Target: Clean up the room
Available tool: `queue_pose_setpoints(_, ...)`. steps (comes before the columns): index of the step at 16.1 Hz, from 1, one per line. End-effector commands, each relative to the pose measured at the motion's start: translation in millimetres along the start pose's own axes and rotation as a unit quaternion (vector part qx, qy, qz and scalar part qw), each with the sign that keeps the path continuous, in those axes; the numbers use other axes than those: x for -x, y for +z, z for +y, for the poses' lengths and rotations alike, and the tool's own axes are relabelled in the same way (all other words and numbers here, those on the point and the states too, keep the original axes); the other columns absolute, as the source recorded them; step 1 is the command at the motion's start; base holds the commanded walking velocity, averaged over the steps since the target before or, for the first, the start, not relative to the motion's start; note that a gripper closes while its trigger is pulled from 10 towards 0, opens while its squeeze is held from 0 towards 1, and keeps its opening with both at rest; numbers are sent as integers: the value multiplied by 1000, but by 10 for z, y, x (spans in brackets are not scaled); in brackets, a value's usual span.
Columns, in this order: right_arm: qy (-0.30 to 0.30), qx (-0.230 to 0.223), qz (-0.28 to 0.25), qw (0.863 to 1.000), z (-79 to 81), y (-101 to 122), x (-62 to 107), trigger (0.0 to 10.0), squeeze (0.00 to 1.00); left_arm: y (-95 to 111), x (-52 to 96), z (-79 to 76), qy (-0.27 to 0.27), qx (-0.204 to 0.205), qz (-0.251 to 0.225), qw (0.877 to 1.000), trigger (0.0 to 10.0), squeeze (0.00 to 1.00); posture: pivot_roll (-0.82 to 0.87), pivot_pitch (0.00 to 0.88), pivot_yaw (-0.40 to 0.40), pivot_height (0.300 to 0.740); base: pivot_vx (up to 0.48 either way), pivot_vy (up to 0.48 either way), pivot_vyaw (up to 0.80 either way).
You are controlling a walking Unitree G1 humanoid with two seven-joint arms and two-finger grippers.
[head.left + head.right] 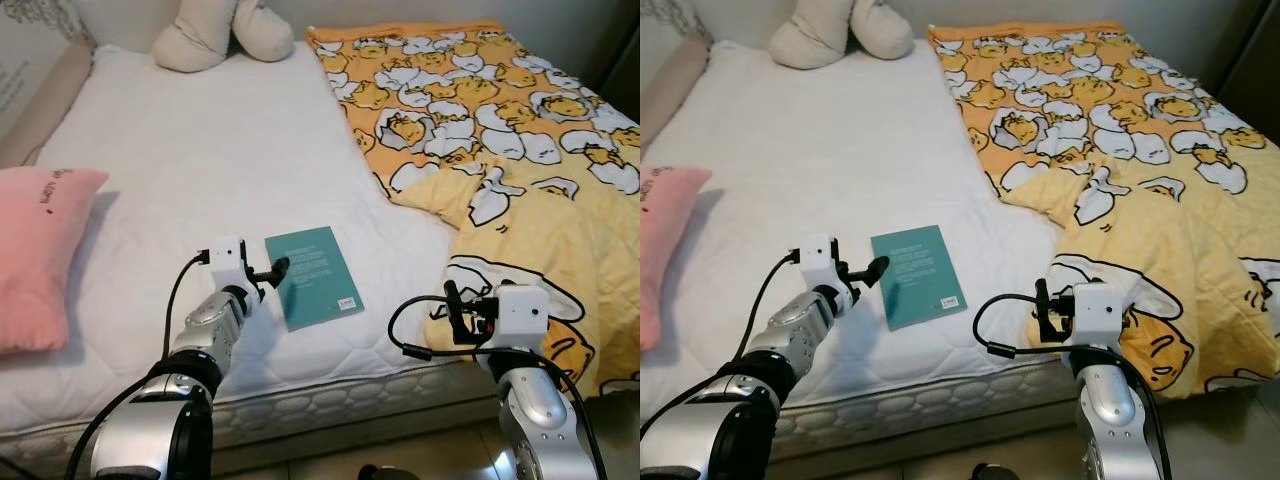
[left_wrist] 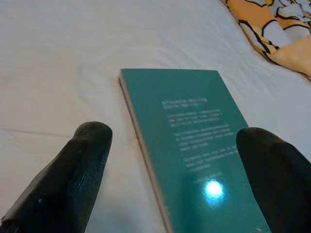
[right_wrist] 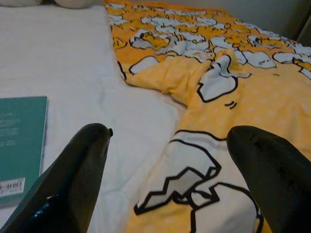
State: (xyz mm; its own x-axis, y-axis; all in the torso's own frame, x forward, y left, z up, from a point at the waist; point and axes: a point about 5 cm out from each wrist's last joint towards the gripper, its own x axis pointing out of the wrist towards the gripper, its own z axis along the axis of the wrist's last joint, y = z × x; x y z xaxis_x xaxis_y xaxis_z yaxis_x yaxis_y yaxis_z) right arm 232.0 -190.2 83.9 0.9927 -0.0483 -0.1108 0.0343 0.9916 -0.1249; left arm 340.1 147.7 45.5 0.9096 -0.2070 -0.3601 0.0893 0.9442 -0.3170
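A teal book [image 1: 315,275] lies flat on the white mattress [image 1: 200,150] near the bed's front edge. My left gripper [image 1: 278,268] hovers open at the book's left edge, and in the left wrist view the book [image 2: 194,145] lies between and below the two fingers [image 2: 90,155]. My right gripper [image 1: 455,303] is open at the front edge of the bed, over the border between the sheet and a yellow blanket [image 1: 500,130] with an egg cartoon print. The right wrist view has the blanket [image 3: 223,87] ahead and the book's corner [image 3: 19,136] off to one side.
A pink pillow [image 1: 35,250] lies at the bed's left side. A cream plush toy [image 1: 220,30] sits at the head of the bed. The blanket covers the right half and hangs over the front corner. Tiled floor [image 1: 440,455] runs below the mattress edge.
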Motion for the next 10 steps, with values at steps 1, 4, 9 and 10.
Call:
queue_pose_setpoints(1,1,-1,-2,1000,5,43,21,10000,0,-39,-3,-12,-3,4,10,1000,10000,0,-272,62,31,740,0,0,0)
queue_pose_setpoints(4,5,-2,7,1000,8,46,71,10000,0,-137,-1,-47,1,13,29,1000,10000,0,-279,79,15,740,0,0,0)
queue_pose_setpoints(9,146,-46,67,986,181,-66,361,10000,0,-159,-37,-161,9,31,32,999,10000,0,-335,140,-33,740,0,0,0)
queue_pose_setpoints(10,171,-63,99,978,188,-170,441,10000,0,-149,-49,-192,8,36,30,999,10000,0,-340,144,-39,740,0,0,0)
